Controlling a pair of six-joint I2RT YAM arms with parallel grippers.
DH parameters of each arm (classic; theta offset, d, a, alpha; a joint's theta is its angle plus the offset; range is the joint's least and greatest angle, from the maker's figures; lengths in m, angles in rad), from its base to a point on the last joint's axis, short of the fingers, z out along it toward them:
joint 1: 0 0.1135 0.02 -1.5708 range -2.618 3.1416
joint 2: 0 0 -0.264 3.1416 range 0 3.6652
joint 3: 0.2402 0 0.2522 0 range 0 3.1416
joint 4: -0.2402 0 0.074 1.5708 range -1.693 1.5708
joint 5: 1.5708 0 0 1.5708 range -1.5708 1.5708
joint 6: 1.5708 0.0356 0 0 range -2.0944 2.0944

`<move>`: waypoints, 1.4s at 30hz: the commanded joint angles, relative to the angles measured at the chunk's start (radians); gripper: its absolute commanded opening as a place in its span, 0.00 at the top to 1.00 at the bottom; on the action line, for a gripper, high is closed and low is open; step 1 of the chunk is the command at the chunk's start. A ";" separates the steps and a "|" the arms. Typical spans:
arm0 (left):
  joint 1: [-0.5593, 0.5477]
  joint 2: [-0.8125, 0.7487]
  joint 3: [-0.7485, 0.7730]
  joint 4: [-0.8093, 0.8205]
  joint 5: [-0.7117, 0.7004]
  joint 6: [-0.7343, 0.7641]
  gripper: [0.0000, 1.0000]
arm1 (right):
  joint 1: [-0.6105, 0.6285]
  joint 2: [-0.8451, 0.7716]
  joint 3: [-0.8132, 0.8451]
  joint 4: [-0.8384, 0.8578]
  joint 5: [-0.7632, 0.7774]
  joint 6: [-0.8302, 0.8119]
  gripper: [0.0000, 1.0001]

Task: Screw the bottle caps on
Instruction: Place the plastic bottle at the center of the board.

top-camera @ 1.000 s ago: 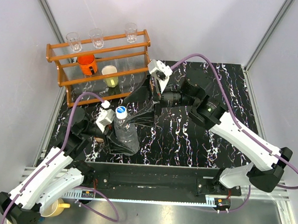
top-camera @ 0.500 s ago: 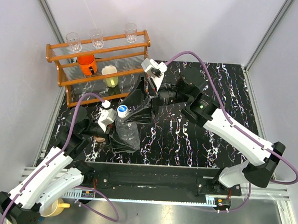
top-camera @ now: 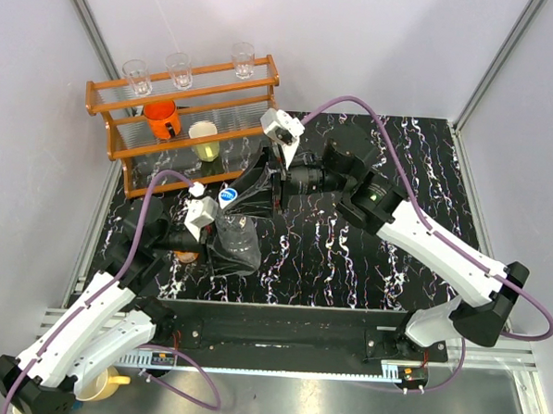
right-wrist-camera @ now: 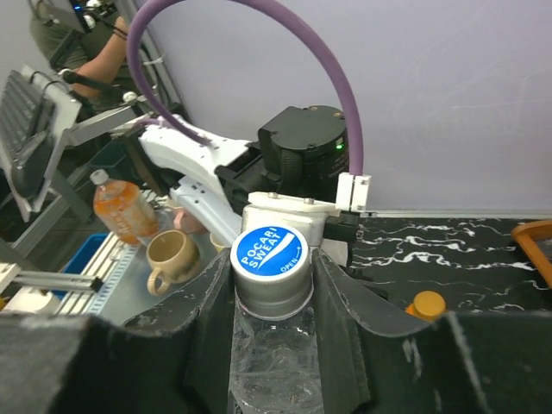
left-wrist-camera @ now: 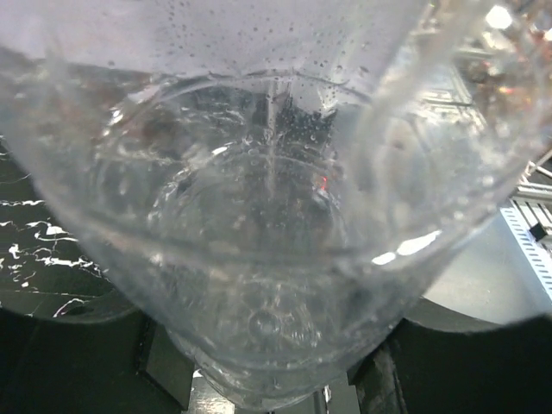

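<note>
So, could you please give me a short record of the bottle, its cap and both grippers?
clear bottle: held low down by the left gripper
blue cap: sitting on the bottle neck, white lettering on top
right gripper: fingers closed on the cap's two sides
orange cap: lying on the table, apart from both grippers

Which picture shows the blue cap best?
The right wrist view: the blue cap is big, central, its writing readable. The top view shows a tiny blue dot. The left wrist view shows only the water bottle.
</note>
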 commanded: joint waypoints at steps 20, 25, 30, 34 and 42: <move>0.015 -0.209 0.286 -0.740 -0.828 0.305 0.01 | 0.010 0.024 -0.220 0.098 0.495 -0.281 0.82; 0.015 -0.294 0.271 -0.780 -0.996 0.268 0.01 | 0.015 0.118 -0.318 0.285 0.564 -0.287 0.79; 0.018 -0.300 0.286 -0.823 -0.968 0.274 0.01 | 0.027 0.201 -0.329 0.390 0.629 -0.315 0.76; 0.018 -0.288 0.283 -0.817 -0.982 0.276 0.01 | 0.037 0.274 -0.334 0.426 0.685 -0.339 0.76; 0.018 -0.280 0.276 -0.803 -1.001 0.259 0.01 | 0.044 0.343 -0.355 0.486 0.726 -0.312 0.77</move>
